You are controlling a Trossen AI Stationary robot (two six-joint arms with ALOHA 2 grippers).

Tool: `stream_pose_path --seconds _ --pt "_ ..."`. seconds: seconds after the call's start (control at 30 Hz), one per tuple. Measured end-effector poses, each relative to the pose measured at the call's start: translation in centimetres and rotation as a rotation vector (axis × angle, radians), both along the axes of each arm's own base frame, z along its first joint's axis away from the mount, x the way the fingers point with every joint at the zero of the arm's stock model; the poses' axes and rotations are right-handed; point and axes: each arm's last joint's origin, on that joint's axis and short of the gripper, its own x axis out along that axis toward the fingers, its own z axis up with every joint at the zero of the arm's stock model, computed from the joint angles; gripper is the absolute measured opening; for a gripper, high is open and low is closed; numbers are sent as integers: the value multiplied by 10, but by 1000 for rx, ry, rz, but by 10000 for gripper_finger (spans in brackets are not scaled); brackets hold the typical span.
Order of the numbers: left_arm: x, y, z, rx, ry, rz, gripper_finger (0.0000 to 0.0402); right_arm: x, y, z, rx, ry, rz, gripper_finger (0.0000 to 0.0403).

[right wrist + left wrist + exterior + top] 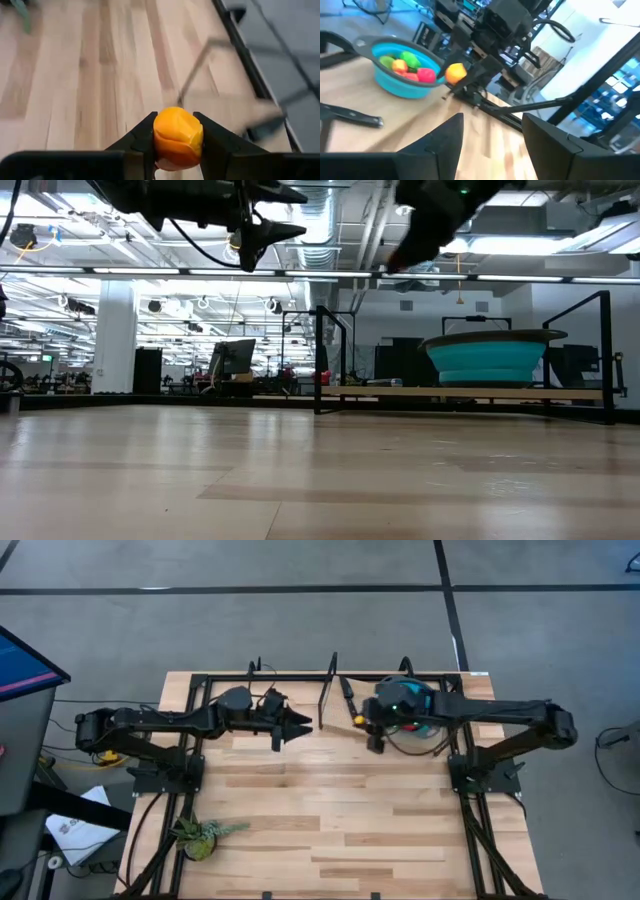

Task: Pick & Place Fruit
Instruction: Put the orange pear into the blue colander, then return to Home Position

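Left gripper (306, 724): you will find its jaws standing apart with nothing between them, raised above the wooden table (330, 820). Ahead of these jaws lies the blue bowl (400, 80), containing green, orange and red fruit (407, 67).

Right gripper (362, 721): its jaws are clamped on an orange fruit (178, 136), held beside the bowl rim and above the tabletop.

bowl (408, 705) at the table's (330, 810) far edge, on the right side; fruit (407, 67) inside it. right gripper (362, 722) just left of the bowl, one fruit piece (178, 137) between its fingers. left gripper (303, 725) further left, mid-table, fingers apart. plant (203, 835) on the near left corner.
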Motion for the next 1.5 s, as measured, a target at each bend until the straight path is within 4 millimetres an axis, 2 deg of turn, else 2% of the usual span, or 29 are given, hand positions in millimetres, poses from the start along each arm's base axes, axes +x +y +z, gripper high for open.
stream_pose_path --seconds 0.13,0.33,0.53,0.63,0.83,0.97,1.1,1.33,1.5 --pt "0 0 0 29 2 -2 190 -26 -19 -2 37 133 -95 106" --pt "0 0 -1 28 6 -4 186 -56 -49 -14 121 348 -270 105" --pt "0 0 -1 27 7 -9 188 -72 -71 -18 158 405 -382 110" --pt "0 0 -2 27 9 -9 186 -76 -76 -19 170 421 -403 137" --pt "0 0 -2 26 10 -10 175 -83 -81 -20 179 456 -423 217" --pt "0 -1 -2 23 12 -14 163 -86 -78 -21 194 486 -417 235" --pt "0 -3 -2 15 10 -89 144 -87 -71 -23 205 545 -388 213" --pt "-1 -7 -2 8 4 -228 105 -84 -60 -24 197 580 -331 120" --pt "-2 -7 -1 105 -10 -240 85 -80 -57 -23 174 564 -295 62"
